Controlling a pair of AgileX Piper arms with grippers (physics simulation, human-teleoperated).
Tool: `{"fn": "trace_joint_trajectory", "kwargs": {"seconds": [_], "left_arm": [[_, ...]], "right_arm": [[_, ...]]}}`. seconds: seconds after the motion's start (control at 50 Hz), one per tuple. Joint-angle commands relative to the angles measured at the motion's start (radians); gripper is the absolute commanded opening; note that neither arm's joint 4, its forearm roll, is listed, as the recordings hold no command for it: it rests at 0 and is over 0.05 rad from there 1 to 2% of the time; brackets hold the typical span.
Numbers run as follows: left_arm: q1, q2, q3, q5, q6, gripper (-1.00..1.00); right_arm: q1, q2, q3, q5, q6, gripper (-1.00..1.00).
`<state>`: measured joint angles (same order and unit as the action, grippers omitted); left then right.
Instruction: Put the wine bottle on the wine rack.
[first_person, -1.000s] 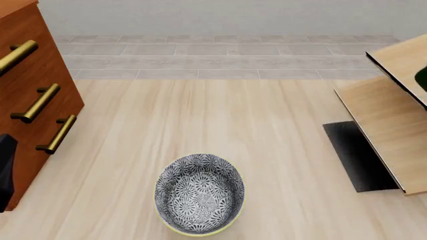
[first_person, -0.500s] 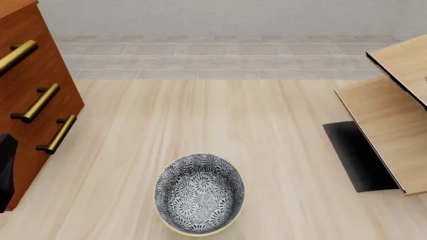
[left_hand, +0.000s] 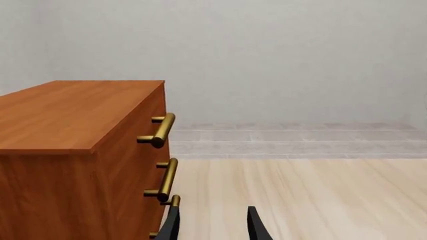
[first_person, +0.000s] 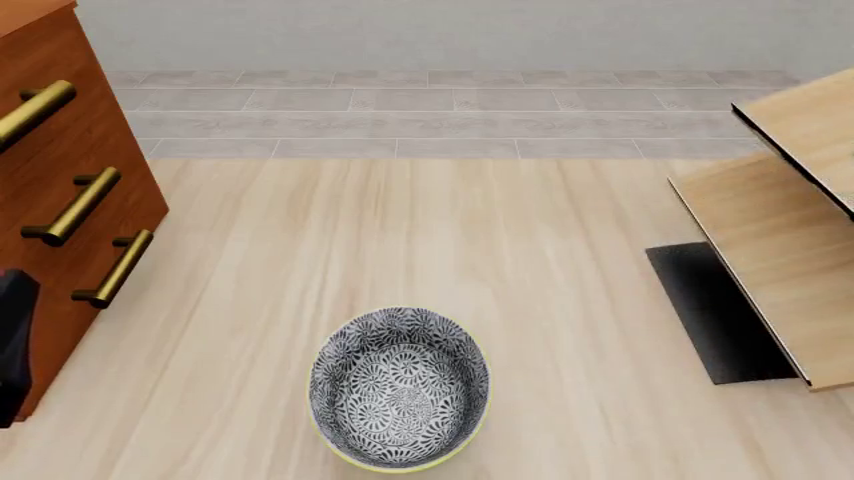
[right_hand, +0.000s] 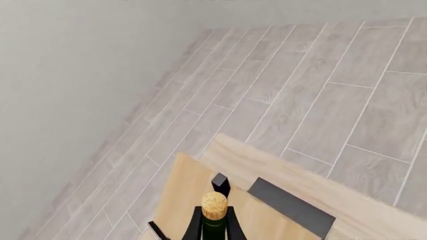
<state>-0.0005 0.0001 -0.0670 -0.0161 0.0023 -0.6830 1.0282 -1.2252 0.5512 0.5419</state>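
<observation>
Bottle: the wine bottle, cork up, sits clamped between the right gripper fingers above the wine rack. Left gripper fingers parted, empty, beside cabinet. Pale wood surface; grey tiled floor.

Table: pale wood grain, matt. Cabinet: reddish-brown wood, satin, with glossy brass-look metal handles. Bowl: smooth ceramic look, black-and-white print inside. Wine rack: pale wood panels, matt; black matt base plate. Wine bottle: dark glossy glass, rough tan cork. Floor: grey matt tile.
</observation>
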Motion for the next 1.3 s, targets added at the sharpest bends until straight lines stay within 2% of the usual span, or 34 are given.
{"fn": "trace_joint_trajectory", "kwargs": {"seconds": [0.02,0.78,1.3], "left_arm": [[0.001,0.000,0.005,-0.003,0.001,1.00],[0.008,0.000,0.026,-0.014,0.003,1.00],[0.020,0.000,0.043,-0.021,0.009,1.00]], "right_arm": [[-0.018,0.004,0.023,-0.028,0.005,-1.00],[-0.061,0.047,0.114,-0.118,-0.019,-1.00],[-0.097,0.152,0.178,-0.233,-0.050,-1.00]]}}
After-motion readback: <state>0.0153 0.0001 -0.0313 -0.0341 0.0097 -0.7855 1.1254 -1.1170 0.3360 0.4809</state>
